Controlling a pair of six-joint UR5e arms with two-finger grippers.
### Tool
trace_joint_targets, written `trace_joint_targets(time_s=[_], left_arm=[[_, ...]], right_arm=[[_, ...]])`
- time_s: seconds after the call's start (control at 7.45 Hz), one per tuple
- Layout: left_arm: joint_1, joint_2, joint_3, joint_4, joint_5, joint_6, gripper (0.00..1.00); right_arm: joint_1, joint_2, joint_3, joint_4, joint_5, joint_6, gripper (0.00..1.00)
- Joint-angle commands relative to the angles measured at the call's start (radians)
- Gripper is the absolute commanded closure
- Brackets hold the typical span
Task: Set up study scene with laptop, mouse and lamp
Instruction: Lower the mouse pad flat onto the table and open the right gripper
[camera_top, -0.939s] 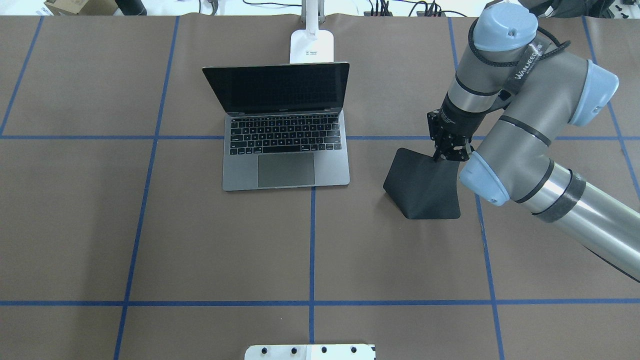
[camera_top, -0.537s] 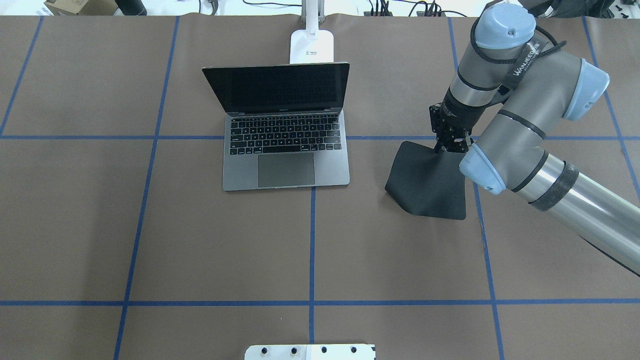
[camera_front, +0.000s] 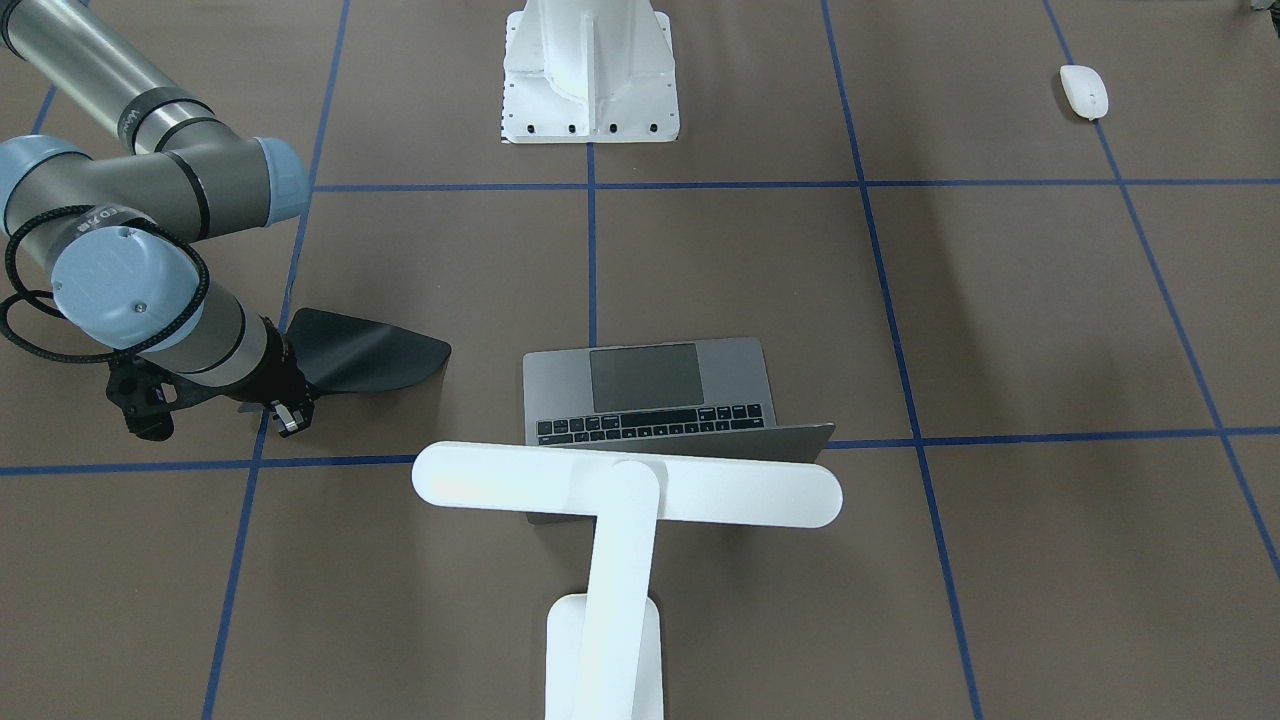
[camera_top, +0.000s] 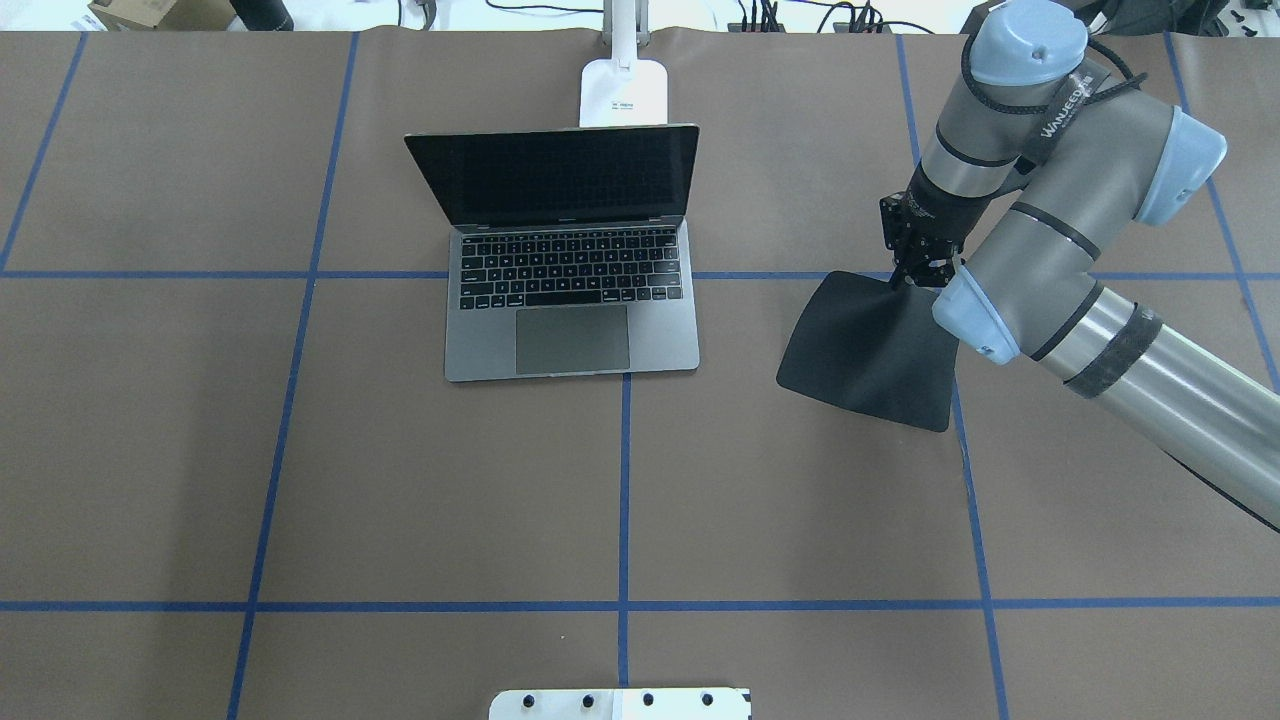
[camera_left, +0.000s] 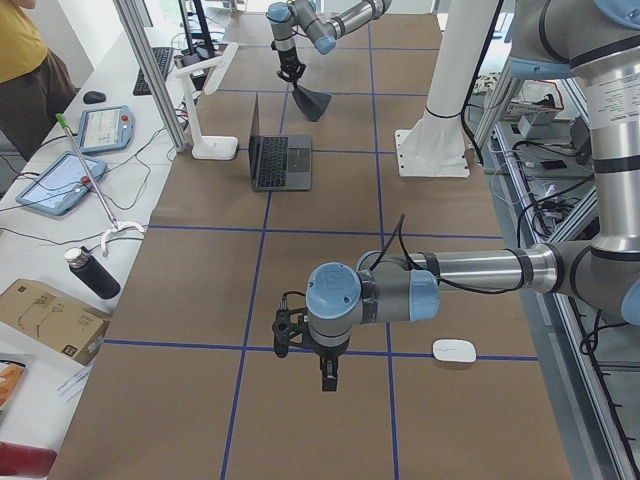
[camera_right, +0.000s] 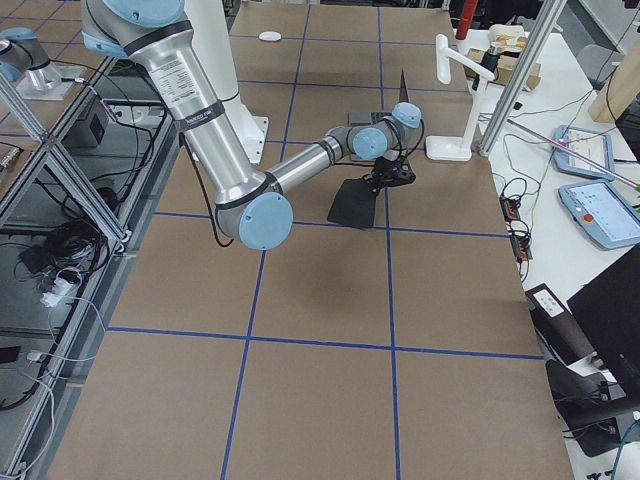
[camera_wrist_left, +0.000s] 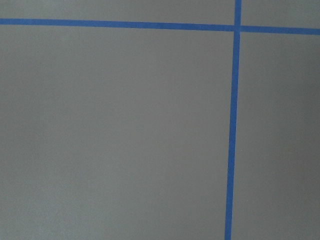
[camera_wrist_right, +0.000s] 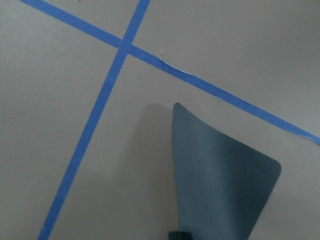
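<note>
The open grey laptop (camera_top: 572, 300) (camera_front: 650, 385) sits mid-table, screen toward the far edge. Behind it stands the white lamp (camera_top: 623, 92) (camera_front: 625, 485), whose bar head hangs over the laptop's lid. The white mouse (camera_front: 1084, 92) (camera_left: 454, 350) lies far off on the robot's left side. My right gripper (camera_top: 915, 277) (camera_front: 285, 415) is shut on the far corner of a black mouse pad (camera_top: 870, 350) (camera_wrist_right: 220, 185), which droops with its near edge on the table, right of the laptop. My left gripper (camera_left: 328, 372) hangs over bare table near the mouse; I cannot tell whether it is open or shut.
The white bolted pedestal (camera_front: 590, 80) (camera_top: 620, 703) stands at the robot's side of the table. Blue tape lines (camera_wrist_left: 232, 125) grid the brown cover. A side bench with tablets (camera_left: 60, 180) and a bottle (camera_left: 92, 272) runs beyond the far edge, where a person stands.
My right gripper has moved toward the far edge and a little right, pulling the mouse pad along. The pad has spread out flatter on the table.
</note>
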Motion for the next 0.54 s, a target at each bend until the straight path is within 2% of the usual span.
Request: trace_joint_targets(time_s=[0.0, 0.13, 0.27, 0.4], left_arm=[[0.000, -0.001, -0.004, 0.000, 0.000, 0.000, 0.00], [0.000, -0.001, -0.002, 0.000, 0.000, -0.002, 0.00], [0.000, -0.003, -0.002, 0.000, 0.000, 0.000, 0.00], [0.000, -0.003, 0.000, 0.000, 0.000, 0.000, 0.00]], right_arm=[[0.001, 0.001, -0.018, 0.003, -0.012, -0.005, 1.00], [0.001, 0.001, -0.024, 0.042, -0.012, -0.002, 0.89], [0.000, 0.001, -0.037, 0.068, -0.012, -0.002, 0.53], [-0.013, 0.004, -0.038, 0.075, -0.021, -0.005, 0.01]])
